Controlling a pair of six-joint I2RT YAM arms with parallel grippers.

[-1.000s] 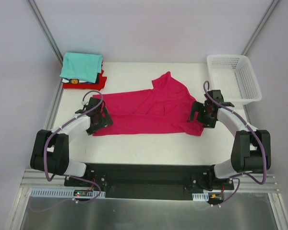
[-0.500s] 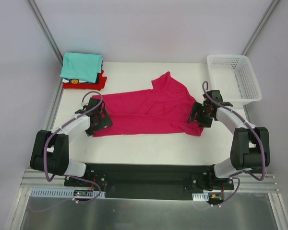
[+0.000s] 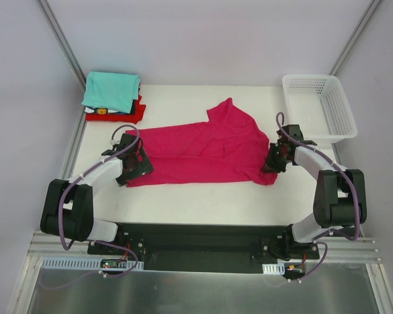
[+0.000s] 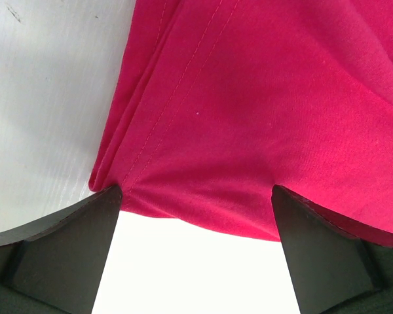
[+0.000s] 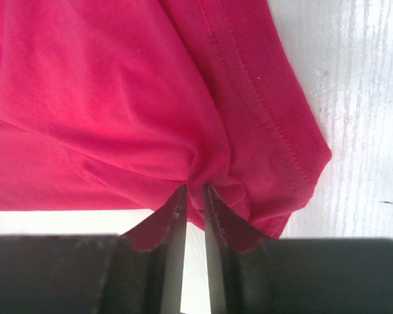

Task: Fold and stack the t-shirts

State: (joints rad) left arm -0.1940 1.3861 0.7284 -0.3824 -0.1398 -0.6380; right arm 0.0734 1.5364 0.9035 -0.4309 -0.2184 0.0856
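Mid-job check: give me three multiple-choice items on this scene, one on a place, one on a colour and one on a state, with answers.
1. Where does the white plastic mesh basket stand?
A. near-left corner
B. middle, on the shirt
C. far-right corner of the table

2. What colour is the top folded cloth t-shirt of the far-left stack?
A. red
B. teal
C. white

3. The right tool is:
A. pinched on the edge of the large magenta-pink cloth t-shirt
B. wide open over bare table
C. gripping the basket

Answers:
1 C: the top view shows the basket at the far right.
2 B: teal cloth covers that stack.
3 A: the right wrist view shows it nipping a fold of that shirt.
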